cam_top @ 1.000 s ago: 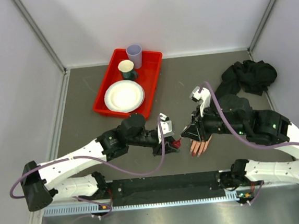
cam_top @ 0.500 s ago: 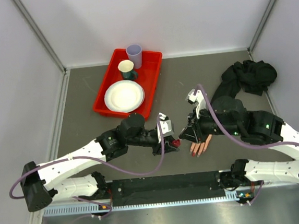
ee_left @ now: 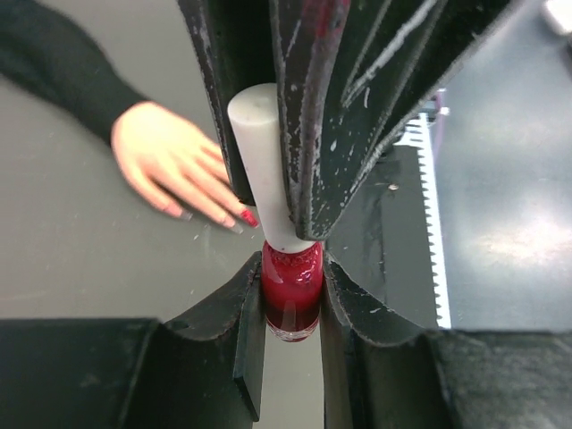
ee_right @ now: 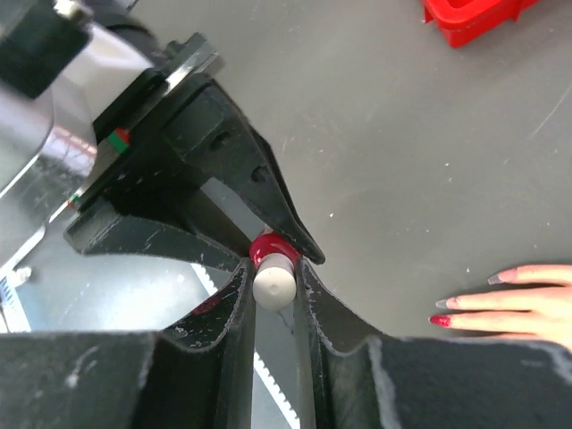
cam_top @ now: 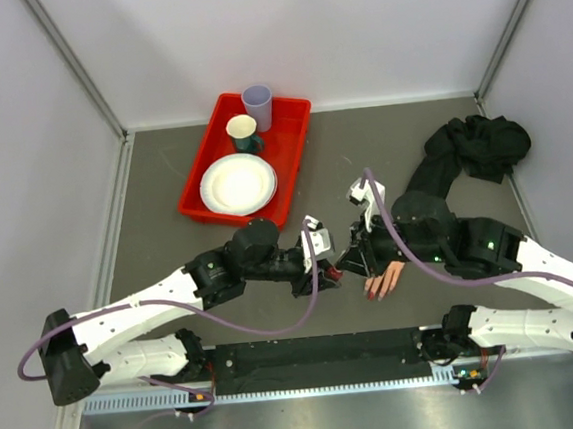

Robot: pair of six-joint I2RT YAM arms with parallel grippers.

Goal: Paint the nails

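Judging progress from the nails (ee_left: 248,217), the task was at an early stage. One nail on the mannequin hand (cam_top: 387,278) showed full red. The neighbouring nails (ee_right: 451,304) looked pale pink or greyish and appeared unpainted. The thumb nail could not be made out.

The hand lay palm down on the table (cam_top: 165,205), fingers toward the near edge, just beside the two grippers but touching neither.

The left gripper (ee_left: 290,268) was clamped on the glass body of the polish bottle (ee_left: 290,295). The right gripper (ee_right: 273,268) was closed on the white cap (ee_left: 259,152). The cap sat on the bottle neck, so no brush was exposed. The likely step in hand was opening the bottle or reloading the brush, though the pictures could not settle which.

View differences:
- The left wrist view showed the cap's full length, the red polish inside the glass and the painted nail side-on.
- The right wrist view showed the cap end-on and the left gripper's fingers around the bottle's glass body.
- The top view alone showed both arms meeting beside the hand, but it hid the bottle almost entirely.
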